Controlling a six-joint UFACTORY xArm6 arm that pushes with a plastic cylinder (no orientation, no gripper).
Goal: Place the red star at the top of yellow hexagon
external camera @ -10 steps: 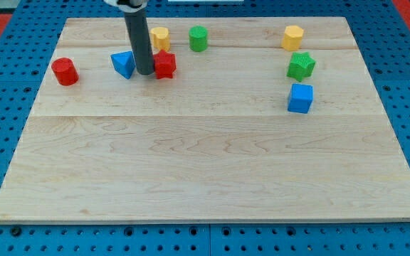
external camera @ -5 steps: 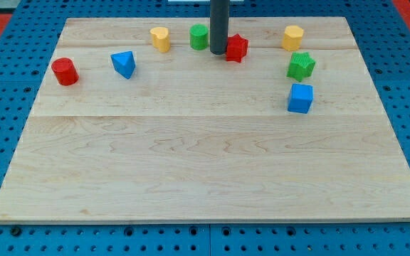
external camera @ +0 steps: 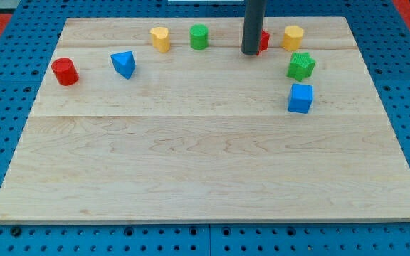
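- Peeking out from behind the dark rod, the red star (external camera: 263, 41) sits at the far edge of the table (external camera: 205, 163), just left of the yellow hexagon (external camera: 293, 37) and apart from it.
- My tip (external camera: 250, 52) rests against the star's left side, hiding most of it.
- The end effector is a plain rod with no jaws, so no spread or pinch can be told.
- A green star (external camera: 301, 66) lies just nearer than the hexagon, and a blue cube (external camera: 300, 98) nearer again.
- Left along the far edge stand a green cylinder (external camera: 199, 36) and a yellow block (external camera: 160, 38).
- Farther left are a blue triangular block (external camera: 123, 64) and a red cylinder (external camera: 65, 71).
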